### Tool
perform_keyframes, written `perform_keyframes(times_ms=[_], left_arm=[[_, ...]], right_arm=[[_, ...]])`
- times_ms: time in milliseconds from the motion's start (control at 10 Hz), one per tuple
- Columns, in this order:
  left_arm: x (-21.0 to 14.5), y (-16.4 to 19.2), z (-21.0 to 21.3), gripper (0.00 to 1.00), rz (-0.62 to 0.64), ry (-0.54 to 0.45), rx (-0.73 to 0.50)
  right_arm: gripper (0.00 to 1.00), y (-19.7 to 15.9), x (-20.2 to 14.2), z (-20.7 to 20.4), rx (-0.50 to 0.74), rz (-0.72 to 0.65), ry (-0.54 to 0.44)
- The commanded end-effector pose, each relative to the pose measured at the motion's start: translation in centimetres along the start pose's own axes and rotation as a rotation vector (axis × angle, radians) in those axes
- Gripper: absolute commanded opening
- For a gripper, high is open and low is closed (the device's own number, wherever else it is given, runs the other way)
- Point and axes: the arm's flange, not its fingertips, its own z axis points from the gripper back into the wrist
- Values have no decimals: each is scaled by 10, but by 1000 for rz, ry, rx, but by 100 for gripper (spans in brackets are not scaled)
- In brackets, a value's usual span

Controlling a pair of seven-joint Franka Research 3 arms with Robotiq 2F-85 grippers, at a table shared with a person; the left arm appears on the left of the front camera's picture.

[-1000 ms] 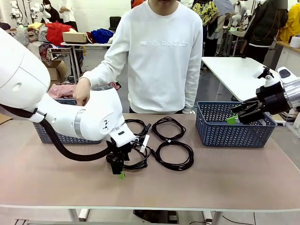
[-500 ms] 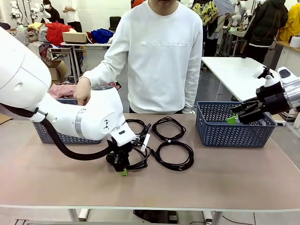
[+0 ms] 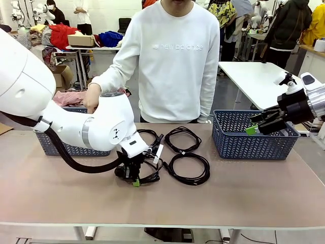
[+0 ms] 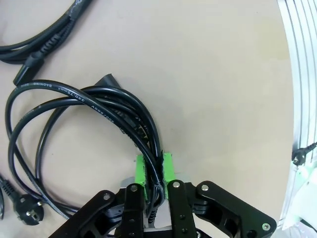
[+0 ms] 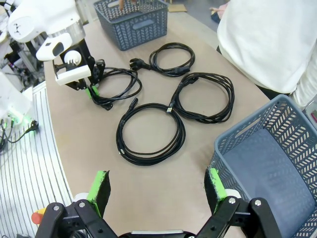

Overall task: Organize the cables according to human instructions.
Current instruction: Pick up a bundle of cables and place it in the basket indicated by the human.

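Left gripper clamps a black cable coil at nine o'clock of the other cables; right gripper hangs wide open at three o'clock by the blue basket.

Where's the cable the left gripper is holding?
Front view: the cable lies on the table left of centre, beside the next coil, its near edge pinched in the left gripper.

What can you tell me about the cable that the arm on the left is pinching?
The cable is a thin black power cord with a rubbery-looking jacket and small white print, wound into a loose loop of several strands. It lies on the tan table. The left gripper is shut on its bunched strands, between green pads.
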Motion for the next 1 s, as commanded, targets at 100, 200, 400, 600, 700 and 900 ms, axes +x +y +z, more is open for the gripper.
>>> perform_keyframes(times_ms=[100,200,400,600,700,900], left_arm=[[3,-3,8,0,-19,13,-39],[6,-6,16,0,-24,17,-39],[16,-10,49,0,-25,27,9],[23,-4,87,0,-37,39,36],[23,3,107,0,-42,54,59],[14,21,151,0,-31,74,104]], right_arm=[[100,-4,0,-3,0,28,-31],[100,-4,0,-3,0,28,-31],[100,-4,0,-3,0,28,-31],[100,-4,0,-3,0,28,-31],[100,-4,0,-3,0,28,-31],[100,-4,0,-3,0,28,-31]])
